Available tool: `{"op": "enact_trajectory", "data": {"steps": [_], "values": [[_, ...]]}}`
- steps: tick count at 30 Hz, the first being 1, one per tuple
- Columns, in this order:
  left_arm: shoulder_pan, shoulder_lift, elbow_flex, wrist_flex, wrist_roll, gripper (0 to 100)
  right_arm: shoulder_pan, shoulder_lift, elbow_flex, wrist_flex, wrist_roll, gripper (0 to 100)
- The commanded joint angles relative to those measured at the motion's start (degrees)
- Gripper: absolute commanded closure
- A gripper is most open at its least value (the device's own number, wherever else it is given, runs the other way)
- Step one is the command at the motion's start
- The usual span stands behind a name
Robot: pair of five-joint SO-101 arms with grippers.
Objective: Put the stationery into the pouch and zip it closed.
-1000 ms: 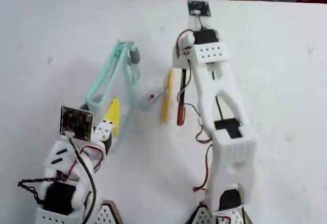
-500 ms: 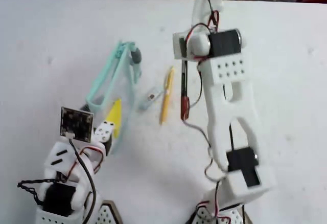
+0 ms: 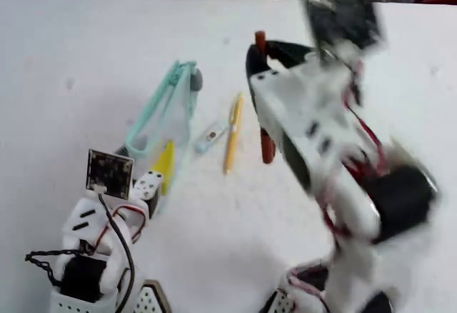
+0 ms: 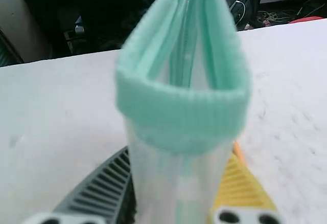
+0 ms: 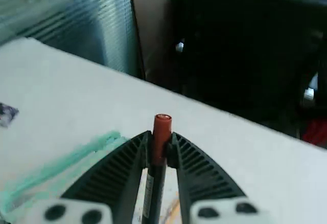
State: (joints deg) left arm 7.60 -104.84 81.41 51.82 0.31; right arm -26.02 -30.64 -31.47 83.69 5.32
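Observation:
A mint-green clear pouch [image 3: 166, 116] lies open on the white table, its near end held by my left gripper [image 3: 158, 174], which is shut on it. In the left wrist view the pouch's green rim [image 4: 182, 109] stands between the grey and yellow fingers, mouth gaping. My right gripper [image 3: 261, 63] is lifted above the table, shut on a red-capped pen [image 3: 263, 102] that hangs tilted; the right wrist view shows the pen [image 5: 159, 142] clamped between the black fingers. A yellow pen [image 3: 231, 133] and a small eraser [image 3: 210, 137] lie on the table between pouch and right arm.
The white table [image 3: 64, 63] has free room at the left and far side. Its far edge meets a dark background. The left arm's base [image 3: 93, 270] sits at the near edge.
My right arm has lifted and swung up and back with the red-capped pen, which left the table. The pouch shifted slightly. The left arm shifted slightly with it.

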Motion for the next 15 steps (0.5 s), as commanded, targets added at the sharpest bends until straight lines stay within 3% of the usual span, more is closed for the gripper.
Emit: {"op": "enact_trajectory", "data": {"steps": [1, 7, 11, 15], "values": [[1.7, 0.4, -1.3, 0.7, -0.4, 82, -3.6, -6.5, -0.4, -5.6, 0.8, 98.2], [8.1, 0.4, -1.1, 2.6, -3.7, 82, -11.7, -10.4, -0.4, -7.8, 0.3, 98.2], [8.1, 0.4, -1.1, 2.5, -3.6, 82, -17.4, -8.5, 0.9, -18.2, 0.3, 98.2], [8.1, 0.4, -1.1, 2.5, -3.6, 82, -18.6, -3.3, 3.9, -24.9, 0.3, 98.2]]}}
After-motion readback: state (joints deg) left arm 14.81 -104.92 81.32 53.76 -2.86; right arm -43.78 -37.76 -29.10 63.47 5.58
